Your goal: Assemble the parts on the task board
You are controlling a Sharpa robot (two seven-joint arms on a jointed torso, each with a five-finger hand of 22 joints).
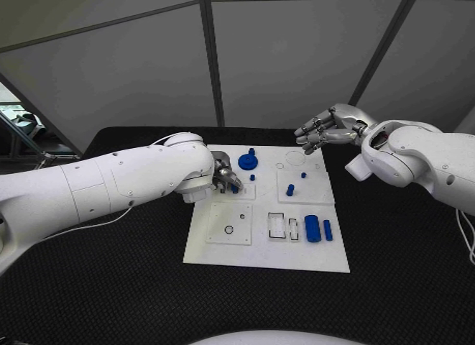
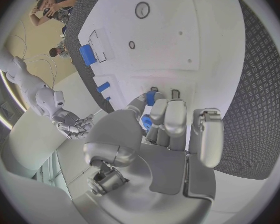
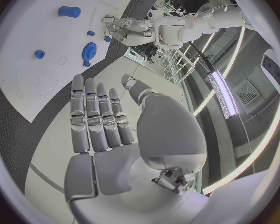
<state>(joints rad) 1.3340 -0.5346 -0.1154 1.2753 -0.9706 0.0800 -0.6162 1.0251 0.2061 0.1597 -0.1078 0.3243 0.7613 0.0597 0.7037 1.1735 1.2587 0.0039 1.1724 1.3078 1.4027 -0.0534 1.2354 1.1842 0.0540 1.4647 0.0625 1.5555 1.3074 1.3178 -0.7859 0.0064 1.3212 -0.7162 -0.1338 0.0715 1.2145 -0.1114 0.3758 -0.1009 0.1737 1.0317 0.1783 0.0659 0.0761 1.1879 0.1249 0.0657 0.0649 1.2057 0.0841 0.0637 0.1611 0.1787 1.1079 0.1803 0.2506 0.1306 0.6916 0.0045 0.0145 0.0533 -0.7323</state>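
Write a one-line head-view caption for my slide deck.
Left hand reaches over the white task board near the blue gear; right hand hovers open beyond the board's far edge.

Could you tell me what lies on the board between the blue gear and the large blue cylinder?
In the head view, a small blue peg lies between the gear and the cylinder.

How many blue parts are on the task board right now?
8 plainly visible: a gear, a small part behind it, a part at the left hand's fingers, two studs, a peg, a thick cylinder, a slim bar. The hand may hide more.
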